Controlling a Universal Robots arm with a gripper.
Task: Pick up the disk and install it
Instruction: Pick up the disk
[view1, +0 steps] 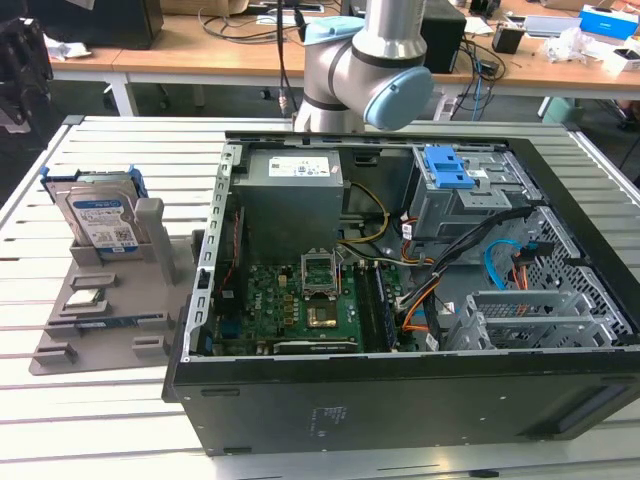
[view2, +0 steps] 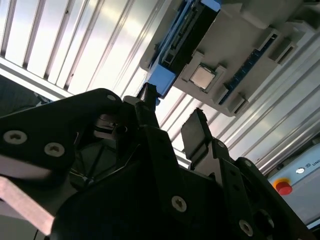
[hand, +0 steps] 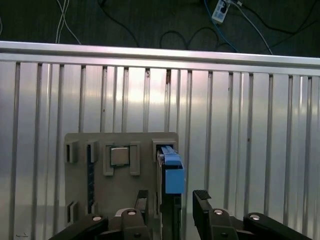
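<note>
Gripper (hand: 171, 195) spread wide, empty, lined up on the upright disk (hand: 172, 172).
Black angular fingers (hand: 202, 202) sit either side of the disk's blue plastic end in first wrist view, no contact visible; disk stands on edge in a slot of the matte grey holder (view1: 160, 240) at exterior view's left, silver w/ white-and-blue barcode label; small square silver chip (hand: 120, 156) in a recess beside it; ribbed aluminium table (view1: 100, 440) beneath; grey-and-blue arm (view1: 365, 70), joint bent, beyond the open black PC case (view1: 400, 410).

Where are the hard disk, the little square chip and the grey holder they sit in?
hard disk (view1: 100, 215): exterior view, on its label
chip (hand: 120, 156): first wrist view, on its top
grey holder (view1: 103, 345): exterior view, on its base
</note>
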